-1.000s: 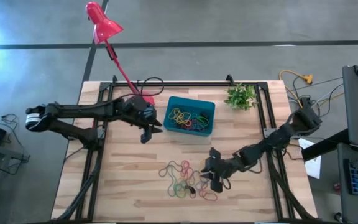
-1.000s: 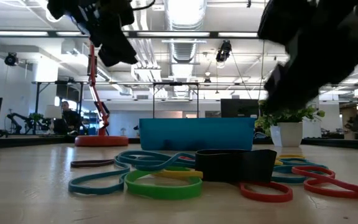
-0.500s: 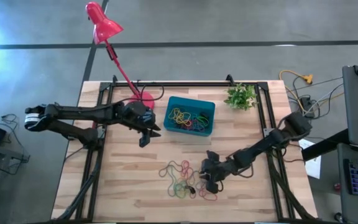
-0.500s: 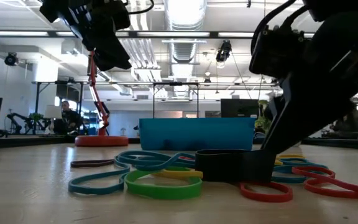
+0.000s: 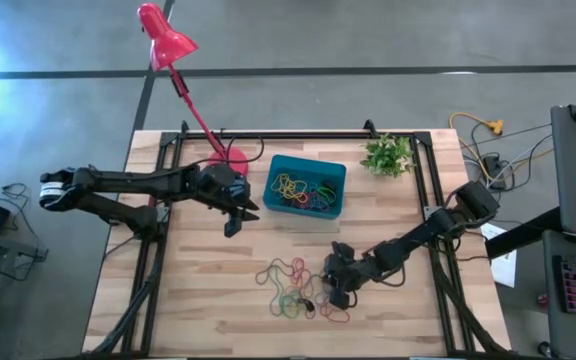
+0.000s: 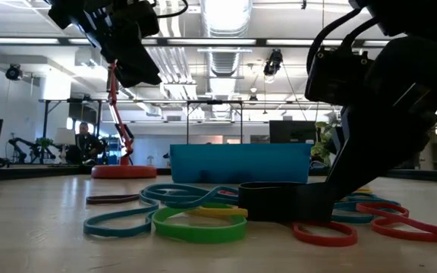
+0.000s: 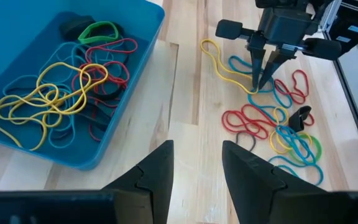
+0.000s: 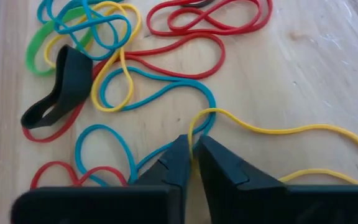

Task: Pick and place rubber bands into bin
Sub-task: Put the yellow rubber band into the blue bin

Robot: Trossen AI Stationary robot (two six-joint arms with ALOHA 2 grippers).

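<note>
The table [image 5: 218,290] is seen from straight above in the high view, both arms included. In the low view, it is looked across at surface level, towards the room behind. The bin [image 7: 17,155] is viewed closely from the left wrist, the loose rubber bands [image 8: 166,37] very closely from the right wrist. These bands are shared by all four views

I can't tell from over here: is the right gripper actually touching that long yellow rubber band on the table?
Touching. In the right wrist view the right gripper has its fingertips pinched together on the yellow rubber band, which runs right into them.
</note>
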